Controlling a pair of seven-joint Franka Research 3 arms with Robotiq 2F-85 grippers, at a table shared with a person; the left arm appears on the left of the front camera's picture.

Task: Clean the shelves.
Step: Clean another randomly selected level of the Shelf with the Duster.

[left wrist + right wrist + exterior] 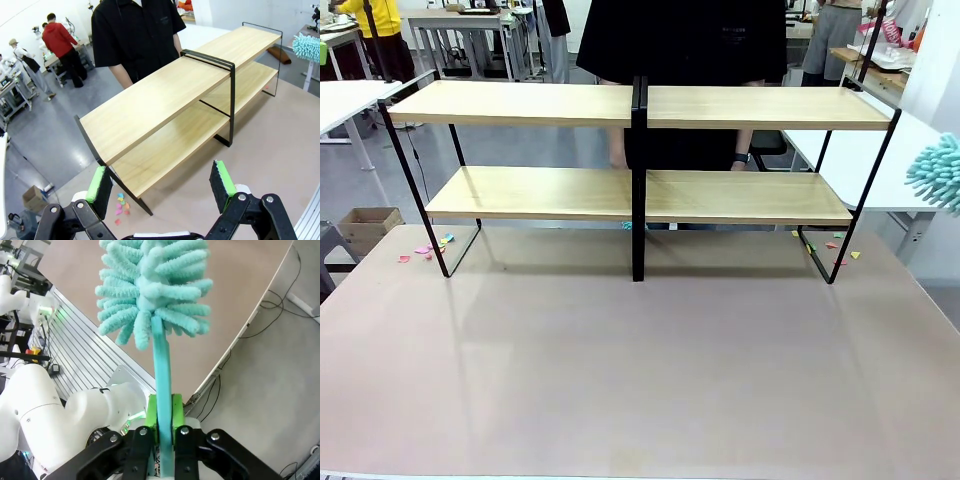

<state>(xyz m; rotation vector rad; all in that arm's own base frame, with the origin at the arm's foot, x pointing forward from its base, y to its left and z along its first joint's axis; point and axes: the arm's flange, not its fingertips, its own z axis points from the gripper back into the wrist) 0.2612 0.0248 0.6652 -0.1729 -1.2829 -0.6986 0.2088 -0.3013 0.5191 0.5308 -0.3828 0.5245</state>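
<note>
The shelves [638,150] are standing on the far half of the table [640,380], running nearly from its left edge to its right edge, with the black centre post [639,180] planted mid-table. A person in black [680,40] is standing right behind the rack at the far edge.

The left gripper [162,186] is hovering with its jaws spread wide and holding nothing; in its wrist view the shelves [185,100] are lying ahead of and above the green pads [222,179], well apart from them, the rack's near end leg falling between the two fingers. Small coloured paper scraps [121,204] are lying on the table by that leg.

The right gripper [162,412] is clamping the stem of a teal fluffy duster [150,285], the head sticking up beyond the fingertips. In the front view the duster [938,172] is showing at the right edge, beside the rack's right end and not touching it.
</note>
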